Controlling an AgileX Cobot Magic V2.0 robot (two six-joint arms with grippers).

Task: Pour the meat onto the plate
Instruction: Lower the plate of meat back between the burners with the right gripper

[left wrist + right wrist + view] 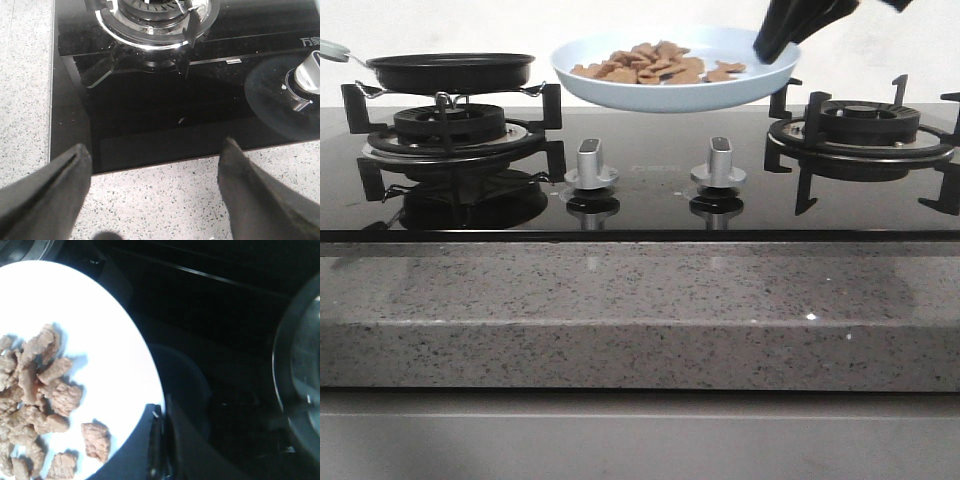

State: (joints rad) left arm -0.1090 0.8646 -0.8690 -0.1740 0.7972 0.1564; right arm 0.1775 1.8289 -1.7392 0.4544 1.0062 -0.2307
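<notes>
Meat (655, 64) is already on the plate (620, 92). Your right end effector (772, 42) is pinched on the plate's rim at its right edge and carries it in the air, above the knobs, between the two burners. In the right wrist view the fingers (159, 450) clamp the rim with the pieces lying just beside them.

Left end effector (155, 165) is spread wide and holds nothing; it hangs over the front edge of the stove where glass meets the tabletop (165, 200), near the left burner (150, 20).

Risks from here:
- One-sided rim grip. The whole load hangs off one edge, so the plate can pivot in the fingers. It looks slightly tilted in the front view, left side lower. More tilt and the pieces slide off that far edge onto the glass.
- The pile sits centre-left, away from the grip. That adds leverage on the pinch.
- One loose piece (96, 440) lies close to the fingers; a jolt could flick it off.
- The pan (450, 70) sits on the left burner, near the plate's left edge. Swing left at this height and you may clip it.
- Right burner grate (860, 130) is below the wrist. Come down carelessly and the plate or arm can hit its prongs.
- I can't tell how deep the fingers sit on the rim, so treat the hold as marginal. Move slowly, keep it level.
</notes>
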